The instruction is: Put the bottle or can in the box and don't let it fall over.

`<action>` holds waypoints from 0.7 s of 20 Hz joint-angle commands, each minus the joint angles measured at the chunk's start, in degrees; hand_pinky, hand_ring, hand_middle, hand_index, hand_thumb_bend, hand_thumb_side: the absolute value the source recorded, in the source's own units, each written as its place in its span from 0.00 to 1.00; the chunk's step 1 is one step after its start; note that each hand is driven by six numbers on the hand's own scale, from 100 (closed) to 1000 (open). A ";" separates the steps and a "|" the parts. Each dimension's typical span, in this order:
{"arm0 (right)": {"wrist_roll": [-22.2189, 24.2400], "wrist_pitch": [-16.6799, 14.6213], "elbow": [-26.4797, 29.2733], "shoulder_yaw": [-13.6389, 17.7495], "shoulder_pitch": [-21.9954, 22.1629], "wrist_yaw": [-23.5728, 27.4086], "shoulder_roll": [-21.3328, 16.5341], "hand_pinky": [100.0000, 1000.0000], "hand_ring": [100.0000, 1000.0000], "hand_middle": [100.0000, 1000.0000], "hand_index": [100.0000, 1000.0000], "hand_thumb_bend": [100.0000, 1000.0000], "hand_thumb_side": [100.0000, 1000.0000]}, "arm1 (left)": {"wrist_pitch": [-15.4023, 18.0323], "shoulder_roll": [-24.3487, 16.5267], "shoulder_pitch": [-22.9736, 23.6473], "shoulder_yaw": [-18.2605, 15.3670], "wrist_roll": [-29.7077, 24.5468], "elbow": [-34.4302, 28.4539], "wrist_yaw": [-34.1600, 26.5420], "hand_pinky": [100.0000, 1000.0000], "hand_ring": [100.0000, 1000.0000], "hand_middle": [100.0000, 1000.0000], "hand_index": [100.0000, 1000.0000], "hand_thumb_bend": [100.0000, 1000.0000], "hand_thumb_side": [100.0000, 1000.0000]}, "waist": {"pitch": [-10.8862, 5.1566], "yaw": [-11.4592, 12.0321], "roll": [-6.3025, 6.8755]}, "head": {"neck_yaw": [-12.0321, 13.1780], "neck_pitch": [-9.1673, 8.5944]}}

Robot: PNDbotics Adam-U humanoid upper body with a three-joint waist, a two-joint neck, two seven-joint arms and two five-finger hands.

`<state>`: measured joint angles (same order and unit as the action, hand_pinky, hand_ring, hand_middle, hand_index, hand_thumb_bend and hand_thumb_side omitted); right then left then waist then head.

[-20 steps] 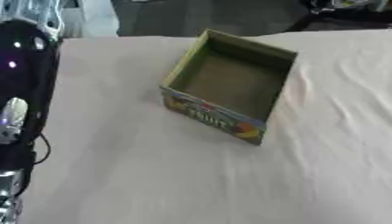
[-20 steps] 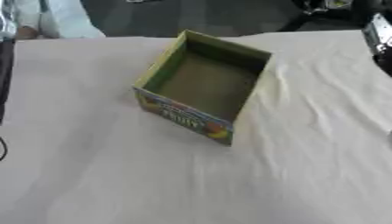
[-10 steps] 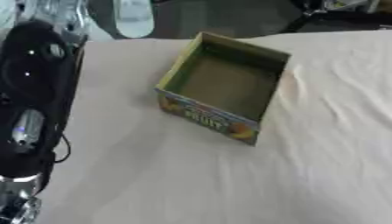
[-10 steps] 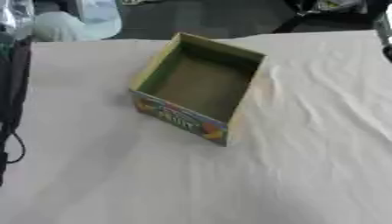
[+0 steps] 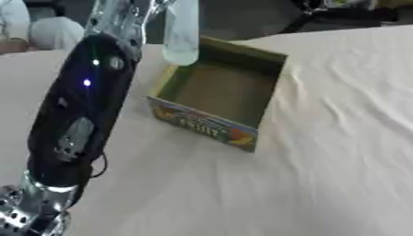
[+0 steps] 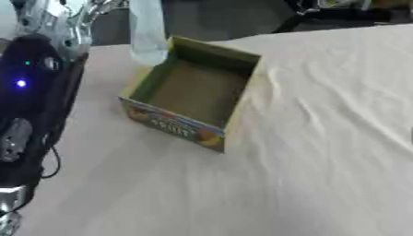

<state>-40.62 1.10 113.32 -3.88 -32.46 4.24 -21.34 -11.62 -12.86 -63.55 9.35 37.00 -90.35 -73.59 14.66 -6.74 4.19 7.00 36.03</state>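
A clear, pale bottle hangs upright in the air over the far left corner of the box, its base level with the box's rim. My left hand grips the bottle's upper part at the top edge of the left eye view, though its fingers are only partly seen. The black left forearm runs down the left side. The open cardboard box has a colourful printed front wall. It lies askew on the cloth with nothing inside. My right hand shows in no view.
A wrinkled cream cloth covers the table around the box. Beyond the far edge lie dark floor, a dark stand at the upper right and white rounded things at the upper left.
My left arm has swung in from the left edge toward the box, bringing the bottle over the box's far left corner. The box stays where it was on the cloth.
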 commanded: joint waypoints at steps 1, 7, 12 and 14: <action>-0.27 -0.43 1.28 0.64 -1.31 -0.46 -0.10 0.69 0.65 0.78 0.79 0.63 0.12 | -0.78 0.59 -1.01 0.53 -0.26 2.16 1.39 0.00 0.00 0.00 0.98 0.81 1.00 | -0.73 -0.38 0.00 | 0.13 -1.00; -1.56 0.75 1.28 0.38 -1.80 -0.20 0.19 0.69 0.65 0.78 0.79 0.63 0.11 | -2.61 2.38 0.88 1.90 -0.94 6.26 2.80 0.00 0.00 0.00 0.97 0.77 1.00 | -0.36 -0.96 0.42 | 0.19 -1.17; -0.51 1.67 1.28 0.12 -2.04 -0.81 0.14 0.69 0.65 0.78 0.79 0.63 0.11 | -3.64 3.31 3.47 2.14 -1.56 9.84 3.32 0.00 0.00 0.00 0.97 0.75 1.00 | -0.36 -0.82 0.54 | 0.15 -1.27; -0.52 1.67 1.28 0.20 -2.01 -0.86 0.03 0.69 0.65 0.78 0.79 0.63 0.11 | -3.98 3.61 4.51 2.23 -1.79 10.86 3.37 0.00 0.00 0.00 0.97 0.74 1.00 | -0.34 -0.65 0.56 | 0.10 -1.31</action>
<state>-41.15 2.59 113.32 -3.93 -33.71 3.79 -20.82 -15.23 -9.02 -58.22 11.54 35.40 -79.47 -70.67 15.26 -7.41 5.03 7.01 35.58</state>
